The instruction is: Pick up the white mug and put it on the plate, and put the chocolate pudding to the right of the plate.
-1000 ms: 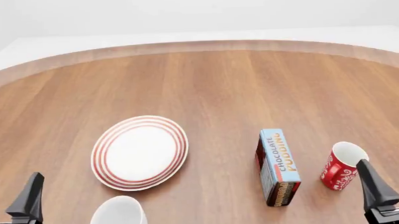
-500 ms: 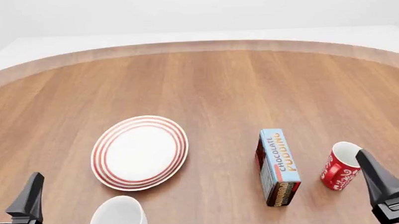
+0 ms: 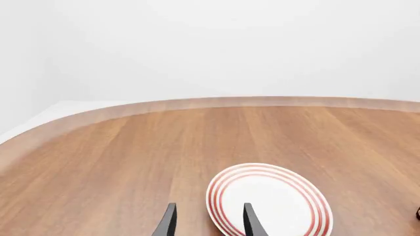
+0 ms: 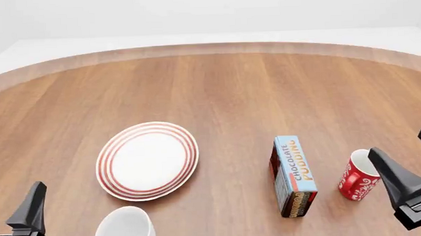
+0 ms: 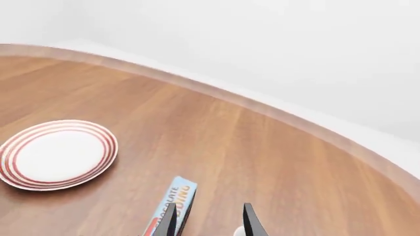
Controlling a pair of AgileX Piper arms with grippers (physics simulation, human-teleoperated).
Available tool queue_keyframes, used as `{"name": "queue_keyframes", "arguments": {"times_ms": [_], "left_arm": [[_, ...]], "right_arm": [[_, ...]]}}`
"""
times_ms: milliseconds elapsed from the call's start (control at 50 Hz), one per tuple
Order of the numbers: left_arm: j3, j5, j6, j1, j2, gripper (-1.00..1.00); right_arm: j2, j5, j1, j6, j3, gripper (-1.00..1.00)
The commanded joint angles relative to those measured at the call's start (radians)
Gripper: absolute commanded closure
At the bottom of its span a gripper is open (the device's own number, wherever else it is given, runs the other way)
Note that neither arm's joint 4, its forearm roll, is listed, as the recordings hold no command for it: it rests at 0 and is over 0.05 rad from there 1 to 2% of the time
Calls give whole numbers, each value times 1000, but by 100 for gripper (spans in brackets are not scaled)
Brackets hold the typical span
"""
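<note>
Two grippers low at near edge, right gripper [image 4: 417,169] tilted, left gripper [image 4: 11,197] upright

You're working over a warm brown wood-grain tabletop [image 4: 266,95] with a paler tan band along its curved far edge. The plate [image 4: 147,160] is white with concentric red rings round its rim. The white mug [image 4: 125,228] is plain all over. The chocolate pudding [image 4: 294,172] shows a light blue face, orange and red lettering, and dark brown sides. The red mug [image 4: 357,177] carries white swirls and is white inside. Both your left gripper [image 4: 7,217] and right gripper [image 4: 415,168] are black.
</note>
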Motion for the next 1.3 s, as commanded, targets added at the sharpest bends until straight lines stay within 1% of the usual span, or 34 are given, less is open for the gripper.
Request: {"name": "queue_keyframes", "arguments": {"times_ms": [20,40,120,160,300,360,380,460,560,580,620,640,680,700,720,740,760,800,880,940,960,1000,1100,1120,1180,1240,1300], "left_arm": [[0,0,0,0,0,-100],[0,0,0,0,0,-100],[0,0,0,0,0,-100],[0,0,0,0,0,-100],[0,0,0,0,0,-100],[0,0,0,0,0,-100],[0,0,0,0,0,-100],[0,0,0,0,0,-100],[0,0,0,0,0,-100],[0,0,0,0,0,-100],[0,0,0,0,0,-100],[0,0,0,0,0,-100],[0,0,0,0,0,-100],[0,0,0,0,0,-100],[0,0,0,0,0,-100],[0,0,0,0,0,-100],[0,0,0,0,0,-100],[0,0,0,0,0,-100],[0,0,0,0,0,-100],[0,0,0,0,0,-100],[0,0,0,0,0,-100],[0,0,0,0,0,-100],[0,0,0,0,0,-100],[0,0,0,0,0,-100],[0,0,0,0,0,-100],[0,0,0,0,0,-100],[0,0,0,0,0,-100]], "right_arm": [[50,60,34,-6,-74,-100],[57,67,42,-13,-81,-100],[72,87,53,-5,-106,-100],[84,92,61,-14,-115,-100],[119,124,82,-5,-149,-100],[126,143,83,-9,-168,-100],[131,154,87,7,-180,-100],[131,185,83,-3,-204,-100],[144,209,85,4,-226,-100],[158,229,92,19,-247,-100],[168,236,97,16,-253,-100],[174,243,104,27,-258,-100],[177,246,107,30,-261,-100],[188,248,124,66,-270,-100],[190,255,124,71,-281,-100],[190,260,123,63,-286,-100],[203,262,132,93,-297,-100],[209,262,136,93,-299,-100],[254,257,153,112,-310,-100],[278,256,151,108,-321,-100],[291,257,153,120,-326,-100],[301,256,153,126,-331,-100],[322,267,150,125,-336,-100],[343,273,150,136,-344,-100],[368,265,150,133,-345,-100],[400,266,158,144,-352,-100],[400,266,158,144,-352,-100]]}}
